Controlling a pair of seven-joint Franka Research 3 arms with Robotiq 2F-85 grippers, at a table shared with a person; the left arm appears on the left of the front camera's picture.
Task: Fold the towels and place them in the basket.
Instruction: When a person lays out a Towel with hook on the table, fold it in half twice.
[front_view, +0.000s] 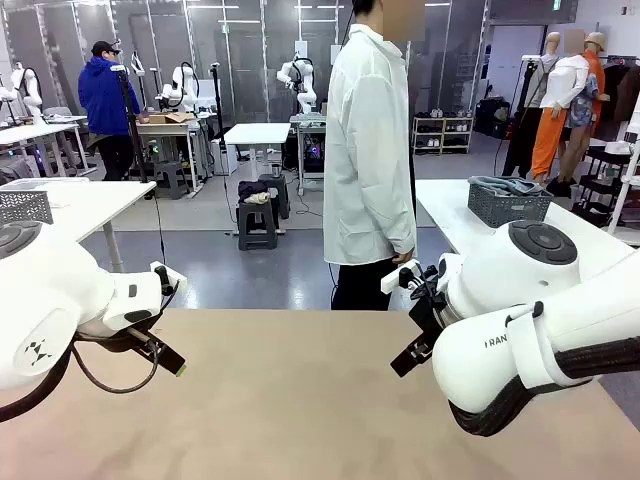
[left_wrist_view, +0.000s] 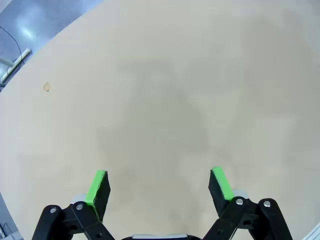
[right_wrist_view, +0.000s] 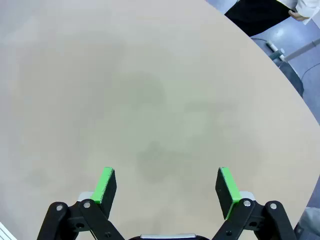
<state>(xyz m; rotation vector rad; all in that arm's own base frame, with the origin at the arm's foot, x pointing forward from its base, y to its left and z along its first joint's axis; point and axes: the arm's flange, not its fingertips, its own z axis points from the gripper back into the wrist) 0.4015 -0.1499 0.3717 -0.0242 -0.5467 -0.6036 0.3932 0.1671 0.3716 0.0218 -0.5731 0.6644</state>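
Left wrist view shows my left tool (left_wrist_view: 160, 181) spread above bare bench (left_wrist_view: 160, 75); right tool (right_wrist_view: 167, 184) likewise spread. Folding, I judge, is not yet begun.

Surface (front_view: 290, 400): bare tan top through the middle, from near edge to far edge; a free lane between the two arms.
Near left: the left arm (front_view: 55, 300) takes up this corner; the left fingers (left_wrist_view: 98, 187) are spread wide over flat bare top.
Near right: the right arm (front_view: 530, 330) blocks this side; the right fingers (right_wrist_view: 106, 186) are spread wide, with bare top ahead of them.
Far edge: a person (front_view: 368, 150) stands just beyond it, right of centre, hand (front_view: 405, 258) hanging near the right arm's wrist; the far-left stretch is free.
Far right: a white side table (front_view: 450, 215) carries the basket (front_view: 508, 205), with a strip of floor between it and the surface.
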